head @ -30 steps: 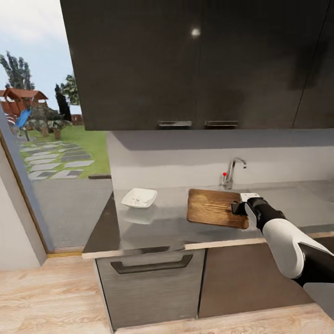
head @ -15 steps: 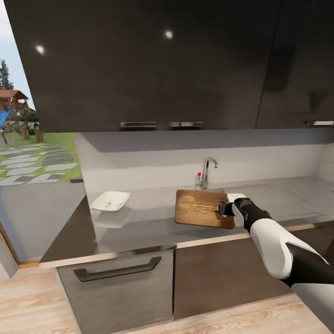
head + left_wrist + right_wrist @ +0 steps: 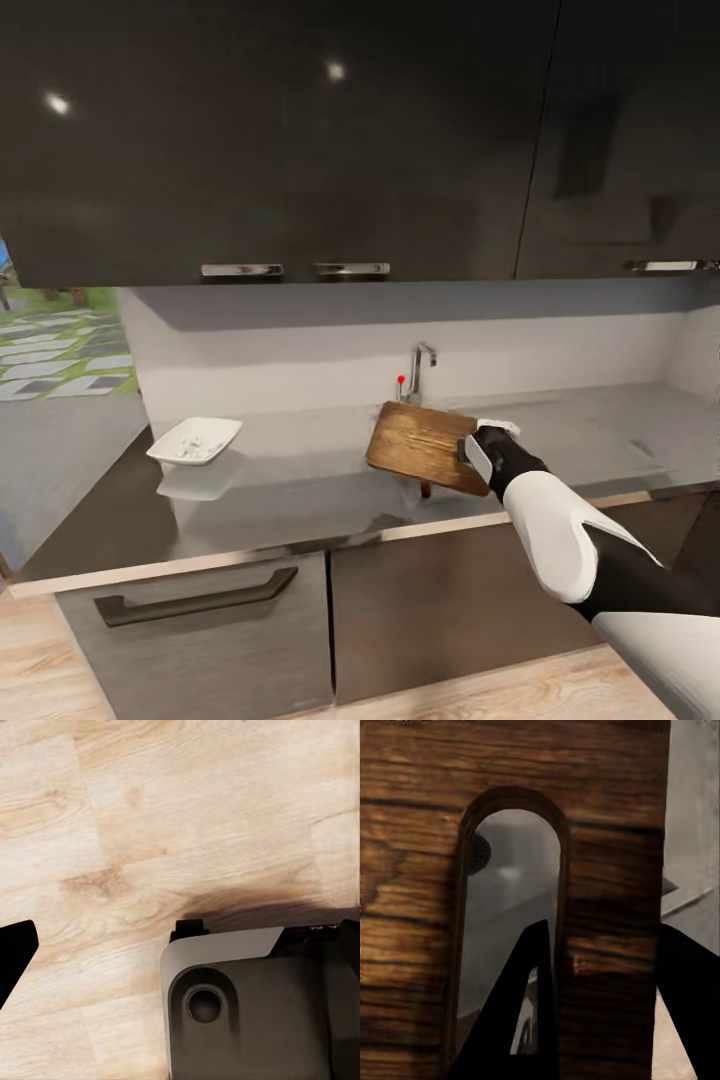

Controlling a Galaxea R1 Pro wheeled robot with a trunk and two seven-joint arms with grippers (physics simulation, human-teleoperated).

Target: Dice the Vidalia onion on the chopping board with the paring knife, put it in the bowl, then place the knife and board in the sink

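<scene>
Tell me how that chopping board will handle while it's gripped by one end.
The chopping board looks like rigid wood, so it likely won't flex. Held at its slotted end by the right gripper, it may droop or twist. Its smooth surface could slip.

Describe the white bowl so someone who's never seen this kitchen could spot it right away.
Find the long grey countertop under the dark cabinets. Toward its left end, well left of the tap, sits the bowl: shallow, glossy white, square with rounded corners, the one white dish there.
</scene>
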